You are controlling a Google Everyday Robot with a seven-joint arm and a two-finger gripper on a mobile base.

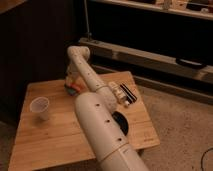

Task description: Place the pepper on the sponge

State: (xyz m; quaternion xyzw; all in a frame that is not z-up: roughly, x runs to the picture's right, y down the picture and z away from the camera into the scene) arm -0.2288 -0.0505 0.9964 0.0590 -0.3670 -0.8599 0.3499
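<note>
Closest up, the white arm (100,130) hides part of the black bowl (121,123), which sits right of the gripper and nearer the camera, while the clear cup (40,107) stands off to its left on the wooden table (45,140). Further back the gripper (74,81) points down at the table's far side, and honestly I can't tell if it's spread or pinching anything. The pepper (76,91) is right below it, up against the sponge (69,88), with a pale oblong thing (115,92) and a black ridged block (128,93) off to its right.
</note>
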